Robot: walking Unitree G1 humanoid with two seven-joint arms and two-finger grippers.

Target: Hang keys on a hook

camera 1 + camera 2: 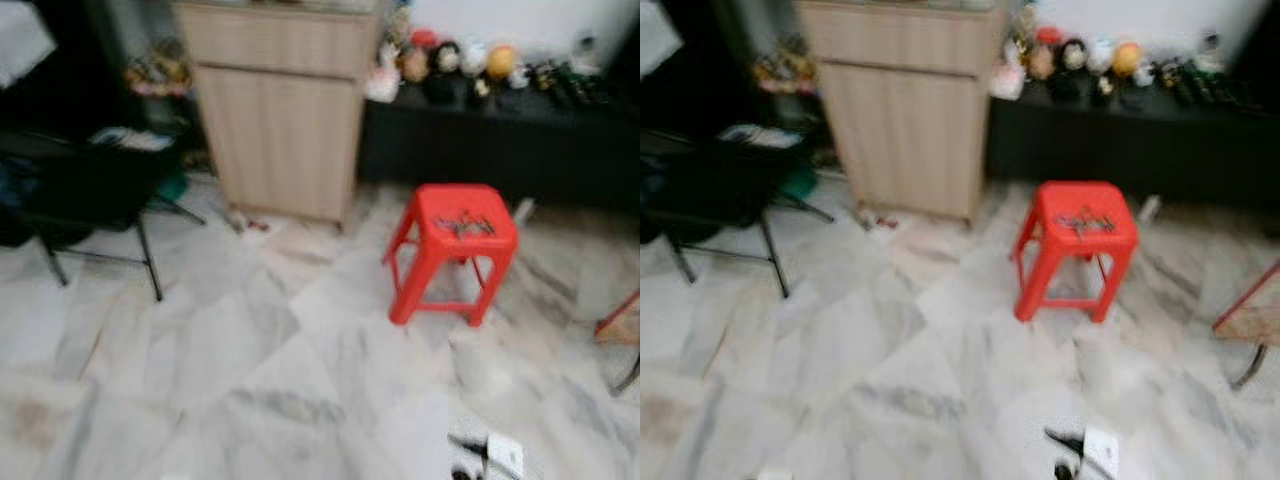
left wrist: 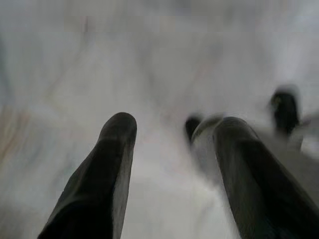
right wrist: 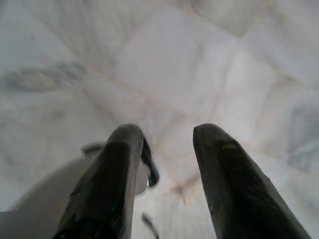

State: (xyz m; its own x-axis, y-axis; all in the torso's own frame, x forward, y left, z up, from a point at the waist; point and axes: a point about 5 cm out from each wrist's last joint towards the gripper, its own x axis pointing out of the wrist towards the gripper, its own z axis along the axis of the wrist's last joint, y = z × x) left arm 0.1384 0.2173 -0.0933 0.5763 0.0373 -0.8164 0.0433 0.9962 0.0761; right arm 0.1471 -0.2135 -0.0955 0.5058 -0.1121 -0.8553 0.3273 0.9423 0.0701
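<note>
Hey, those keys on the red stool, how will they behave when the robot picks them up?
The keys look like a loose dark bunch lying flat on the stool, so they would probably dangle and shift rather than stay rigid. Being small and thin, they may slip between the fingers. The picture is blurred, so details are uncertain.

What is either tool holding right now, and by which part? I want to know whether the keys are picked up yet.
Nothing is held. The left tool and right tool are open over the marble floor. The keys lie on the red stool.
</note>
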